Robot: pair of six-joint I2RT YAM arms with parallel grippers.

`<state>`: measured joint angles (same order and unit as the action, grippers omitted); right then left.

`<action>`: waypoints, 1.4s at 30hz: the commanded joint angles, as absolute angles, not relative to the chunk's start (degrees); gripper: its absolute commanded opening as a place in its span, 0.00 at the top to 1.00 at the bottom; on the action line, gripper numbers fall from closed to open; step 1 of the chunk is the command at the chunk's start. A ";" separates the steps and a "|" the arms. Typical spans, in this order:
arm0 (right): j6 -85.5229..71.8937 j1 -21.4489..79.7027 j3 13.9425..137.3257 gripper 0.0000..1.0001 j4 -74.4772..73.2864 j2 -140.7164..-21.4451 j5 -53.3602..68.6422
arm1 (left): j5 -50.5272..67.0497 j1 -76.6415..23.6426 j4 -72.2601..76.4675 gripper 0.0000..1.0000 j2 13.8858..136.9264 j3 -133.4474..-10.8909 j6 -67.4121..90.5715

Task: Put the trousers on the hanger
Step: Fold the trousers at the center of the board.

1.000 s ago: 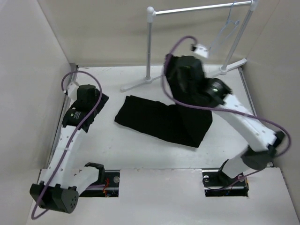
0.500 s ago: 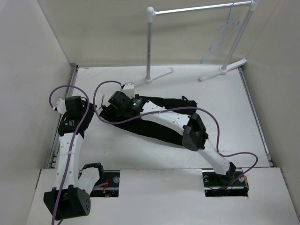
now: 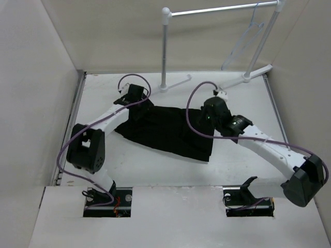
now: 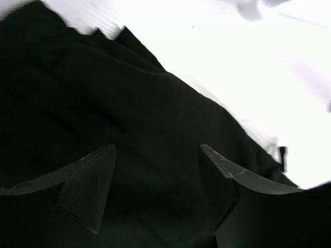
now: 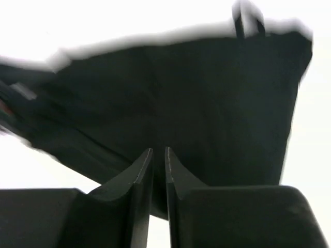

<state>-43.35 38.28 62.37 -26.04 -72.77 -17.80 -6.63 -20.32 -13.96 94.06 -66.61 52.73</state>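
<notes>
Top external view: the left hand [image 4: 156,155] is hovering spread above the trousers [image 3: 165,132] while the right hand [image 5: 159,155], pressed almost together, is coming down empty above them.

I can read no word, number, label or brand mark in any of my three views. The trousers [image 3: 165,129] show only as plain black cloth, and both of my wrist views are too blurred for me to make out any small print
</notes>
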 commanded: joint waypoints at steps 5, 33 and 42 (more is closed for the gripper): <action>-47.98 37.40 44.32 0.71 -17.33 -74.70 -6.85 | -11.59 -17.54 -10.99 0.39 98.71 -60.06 50.54; -52.03 36.43 34.20 0.72 -19.78 -70.84 -7.13 | -11.52 -43.89 -14.68 0.39 89.46 -71.18 56.95; -52.56 31.69 31.02 0.60 -22.92 -61.63 -5.89 | -13.46 -40.48 -7.48 0.44 98.34 -65.66 57.66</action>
